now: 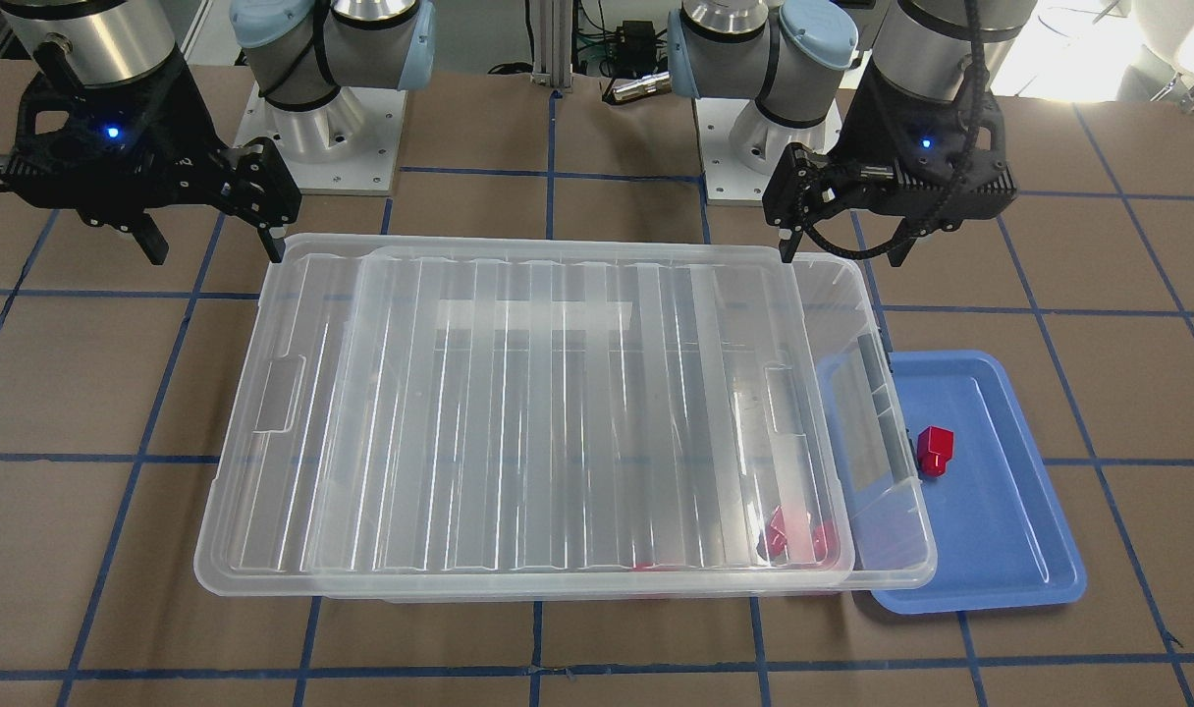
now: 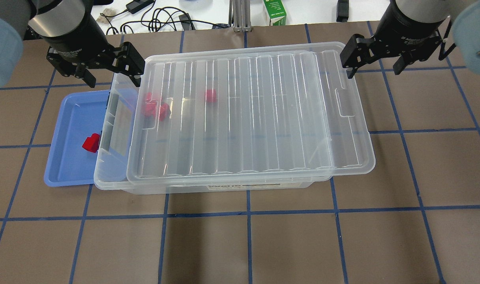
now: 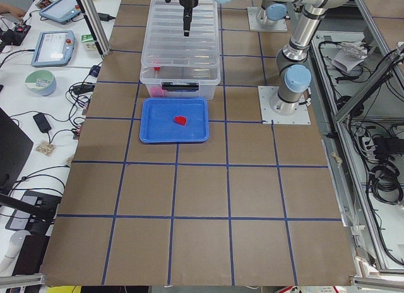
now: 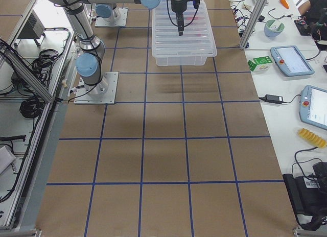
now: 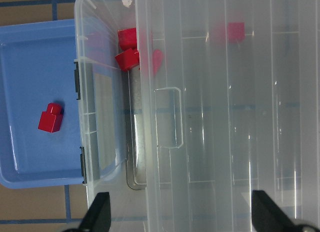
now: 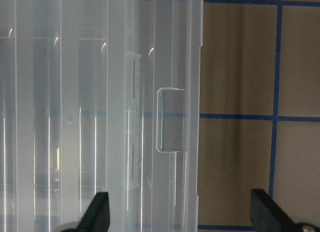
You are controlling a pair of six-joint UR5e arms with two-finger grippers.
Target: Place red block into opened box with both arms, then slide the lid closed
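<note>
One red block (image 2: 91, 142) (image 1: 935, 450) (image 5: 50, 118) lies on the blue tray (image 2: 66, 157). The clear box (image 2: 105, 173) (image 1: 906, 550) stands beside the tray and overlaps its edge. Three more red blocks (image 2: 149, 108) (image 5: 127, 58) sit inside it near that end. The ribbed lid (image 2: 244, 114) (image 1: 518, 412) rests on the box, shifted toward my right arm's side, so a strip by the tray is uncovered. My left gripper (image 2: 113, 81) (image 1: 838, 250) (image 5: 182, 217) hovers open over the uncovered end. My right gripper (image 2: 374, 71) (image 1: 214, 245) (image 6: 180, 217) is open above the lid's overhanging end. Both hold nothing.
The two arm bases (image 1: 322, 128) stand on the robot's side of the box. A green carton (image 2: 274, 12) and cables lie past the table's far edge. Brown table surface with a blue tape grid (image 2: 248, 236) spreads on the near side.
</note>
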